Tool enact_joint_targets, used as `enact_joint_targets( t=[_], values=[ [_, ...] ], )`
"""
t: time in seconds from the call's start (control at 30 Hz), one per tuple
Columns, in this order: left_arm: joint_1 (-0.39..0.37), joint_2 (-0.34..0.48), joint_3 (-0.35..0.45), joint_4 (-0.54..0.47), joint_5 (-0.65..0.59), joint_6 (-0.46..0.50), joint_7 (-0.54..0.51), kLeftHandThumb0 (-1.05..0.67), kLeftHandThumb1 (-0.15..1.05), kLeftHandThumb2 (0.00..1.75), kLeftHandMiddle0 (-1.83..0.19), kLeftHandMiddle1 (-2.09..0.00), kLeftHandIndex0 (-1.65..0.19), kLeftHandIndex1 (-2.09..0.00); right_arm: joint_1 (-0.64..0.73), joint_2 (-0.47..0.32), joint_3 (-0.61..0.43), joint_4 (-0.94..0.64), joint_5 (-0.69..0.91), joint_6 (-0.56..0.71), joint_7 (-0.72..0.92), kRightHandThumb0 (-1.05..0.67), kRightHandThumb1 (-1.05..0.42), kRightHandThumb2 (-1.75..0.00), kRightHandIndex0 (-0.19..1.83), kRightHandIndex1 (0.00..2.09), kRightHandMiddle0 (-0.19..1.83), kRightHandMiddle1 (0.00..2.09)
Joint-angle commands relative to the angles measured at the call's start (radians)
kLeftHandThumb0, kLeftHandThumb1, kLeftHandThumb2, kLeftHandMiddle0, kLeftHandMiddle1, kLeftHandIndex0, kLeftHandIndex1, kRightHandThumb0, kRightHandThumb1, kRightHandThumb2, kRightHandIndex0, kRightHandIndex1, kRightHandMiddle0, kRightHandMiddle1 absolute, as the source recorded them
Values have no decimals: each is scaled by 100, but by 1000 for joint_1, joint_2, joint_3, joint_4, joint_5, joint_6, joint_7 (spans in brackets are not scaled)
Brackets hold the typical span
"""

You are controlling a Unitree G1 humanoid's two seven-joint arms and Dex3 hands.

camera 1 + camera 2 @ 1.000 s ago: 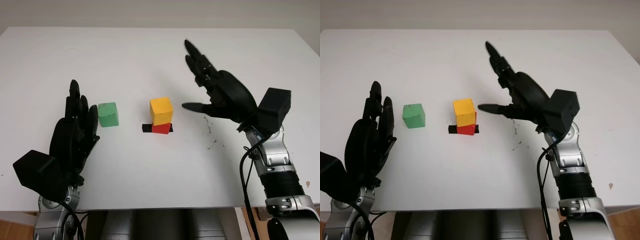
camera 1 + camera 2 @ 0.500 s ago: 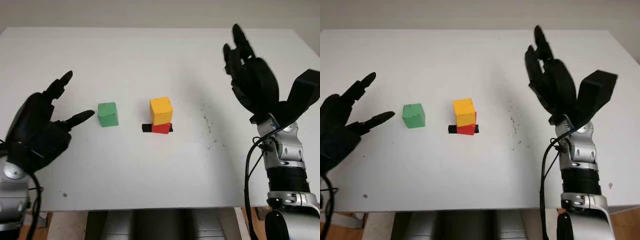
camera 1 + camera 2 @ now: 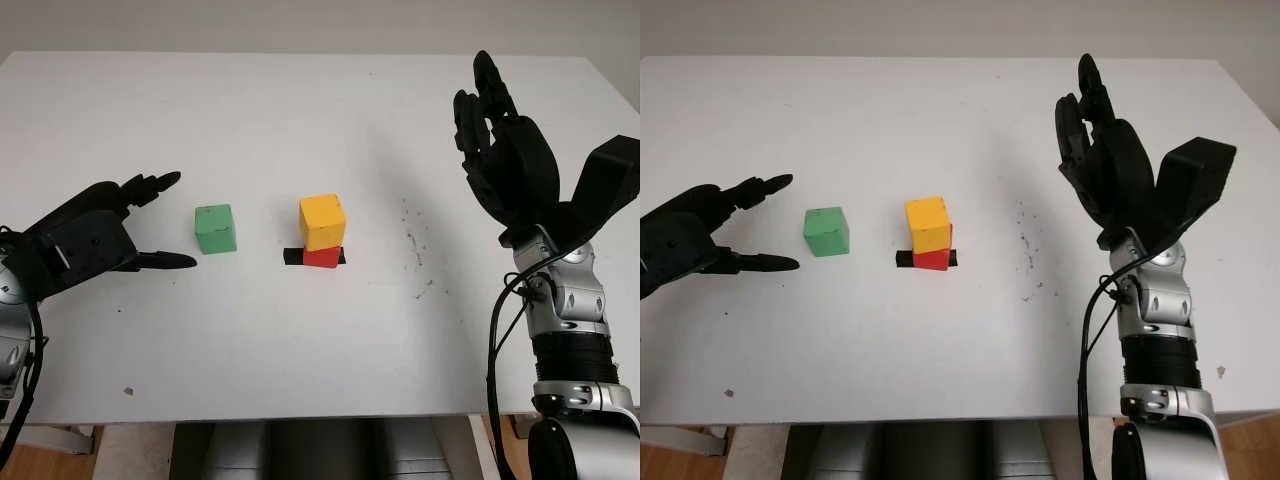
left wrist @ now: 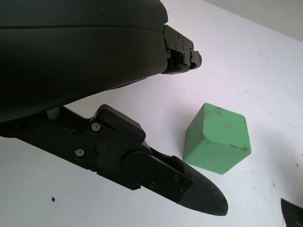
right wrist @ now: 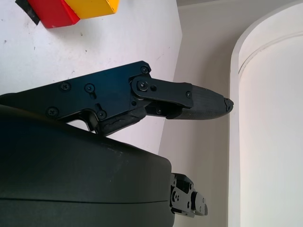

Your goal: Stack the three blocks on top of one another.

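Three blocks sit on the white table (image 3: 300, 120), one of each colour; the yellow block (image 3: 323, 221) sits on top of the red block (image 3: 322, 257), a two-high stack near the middle of the table, and the red one rests on a strip of black tape (image 3: 294, 256) that pokes out on both sides of it. The green block (image 3: 216, 228) stands alone on the table surface, to the left of the stack and apart from it.

The left hand (image 3: 85, 240) is out at the left side, low over the table, holding nothing, pointing toward the green block, with one finger reaching toward the block's far side and one toward its near side; neither touches it. The left wrist view brings this closer: the green block (image 4: 218, 138) lies just beyond the tip of the nearer finger (image 4: 189, 189), with bare table between them, and scuffs show on its top face; a corner of the black tape shows at the frame's edge.

The right hand (image 3: 510, 165) is held up at the right side, well clear of the stack, open and holding nothing. Its wrist view catches the red and yellow blocks at one corner and a pale wall beyond the table edge.

A scatter of dark specks (image 3: 415, 250) marks the table right of the stack.
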Motion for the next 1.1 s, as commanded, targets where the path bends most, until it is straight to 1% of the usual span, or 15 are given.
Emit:
enact_joint_targets(
  t=[0.0, 0.13, 0.23, 0.33, 0.47, 0.57, 0.67, 0.8, 1.07],
  values=[
    [-22, -11, -19, 23, -8, -21, 3, -95, 89, 5, 16, -4, -8, -4, -4, 0, 1, -25, -4, 0, -3, -64, -105, -57, -19, 0, -19, 0],
    [-37, -31, -40, 22, -3, -5, 17, -92, 89, 5, 17, -5, -8, -5, -4, 1, 3, -33, -10, 4, -14, -64, -105, -58, -19, 0, -19, 0],
    [-45, -49, -45, 25, 1, -13, 41, -91, 88, 5, 16, -5, -11, -6, -5, 2, 3, -37, -13, 10, -20, -65, -105, -58, -19, 0, -19, 0],
    [-54, -66, -60, 28, 39, -38, 106, -86, 88, 5, 12, -7, -17, -8, -5, 6, 4, -43, -11, 17, -23, -65, -105, -57, -19, 0, -19, 0],
    [-76, -71, -91, 41, 124, -95, 203, -83, 88, 5, 7, -8, -23, -10, -4, 5, 9, -48, -19, 19, -26, -65, -105, -58, -19, 0, -19, 0],
    [-98, -61, -117, 41, 186, -122, 236, -79, 89, 6, 6, -7, -28, -11, -3, 10, 8, -56, -17, 20, -31, -64, -105, -58, -19, 0, -19, 0],
    [-111, -58, -127, 43, 219, -136, 245, -80, 90, 6, 6, -6, -30, -11, -1, 10, 12, -62, -21, 22, -32, -64, -105, -58, -19, 0, -19, 0],
    [-134, -39, -156, 37, 293, -148, 241, -82, 92, 6, 6, -6, -33, -11, 5, 10, 17, -71, -28, 19, -34, -64, -105, -58, -19, 0, -19, 0],
    [-150, -23, -177, 32, 335, -144, 199, -79, 91, 5, 6, -6, -39, -12, 17, 13, 18, -79, -33, 10, -39, -65, -105, -57, -19, 0, -19, 0]
  ],
)
